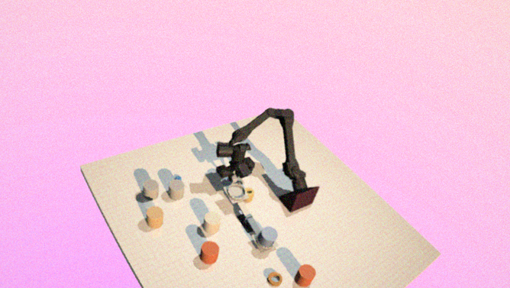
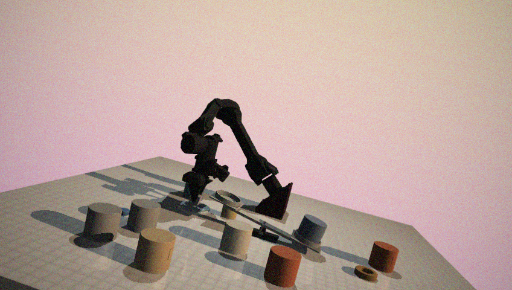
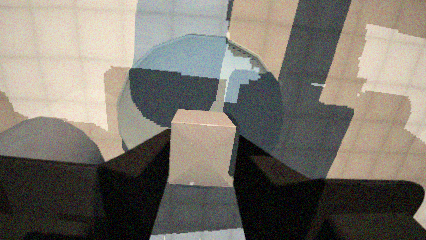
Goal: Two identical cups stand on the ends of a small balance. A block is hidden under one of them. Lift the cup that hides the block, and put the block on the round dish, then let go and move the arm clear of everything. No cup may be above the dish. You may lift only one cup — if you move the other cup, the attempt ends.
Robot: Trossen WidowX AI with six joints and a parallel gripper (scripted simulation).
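My gripper [image 1: 230, 178] [image 2: 195, 205] is shut on a pale pinkish block [image 3: 202, 152], low over the round bluish dish [image 2: 204, 209] [image 3: 175, 57]. Whether the block touches the dish cannot be told. One blue-grey cup [image 2: 186, 192] [image 3: 47, 140] stands on the table beside the dish, partly hidden by the gripper in the exterior view. The other blue-grey cup [image 1: 266, 237] [image 2: 311, 228] stands on the lower end of the tilted balance [image 2: 248, 216]. The balance's raised end, with a ring-shaped holder [image 1: 235, 199] [image 2: 237, 203], is empty and close to the gripper.
A yellow tube stands by the raised end. Grey cylinders [image 2: 102, 220] [image 2: 144, 215], a tan one [image 2: 154, 251], a cream one [image 2: 235, 238] and red ones [image 2: 282, 266] [image 2: 383, 257] stand around. An orange ring [image 1: 274, 285] [image 2: 361, 274] lies near the right red cylinder.
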